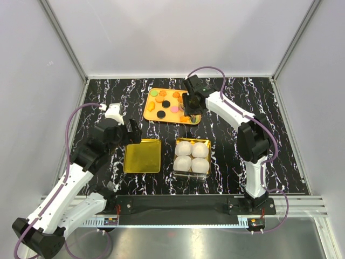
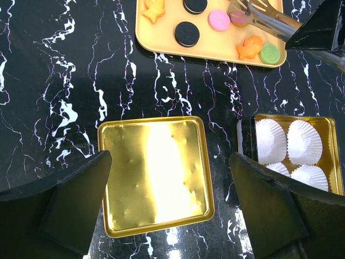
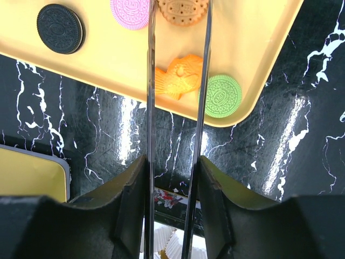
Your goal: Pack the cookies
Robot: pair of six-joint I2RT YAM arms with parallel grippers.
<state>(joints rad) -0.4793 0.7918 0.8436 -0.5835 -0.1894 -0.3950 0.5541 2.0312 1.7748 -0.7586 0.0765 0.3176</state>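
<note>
Tan cookie [image 3: 183, 9] lies between tongs [image 3: 150, 81] gripped by jaws.

The left arm [image 1: 64, 189] and right arm [image 1: 229, 108] have white links between bulky black joints; a purple cable [image 1: 68, 129] loops along each, behind the fingers. The fingers [image 2: 70, 205] are matte black wedges, broad at the root, narrowing to blunt tips.

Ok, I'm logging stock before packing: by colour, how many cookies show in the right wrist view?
black cookie: 1
pink cookie: 1
tan cookie: 1
orange fish cookie: 1
green cookie: 1
Total: 5
</note>
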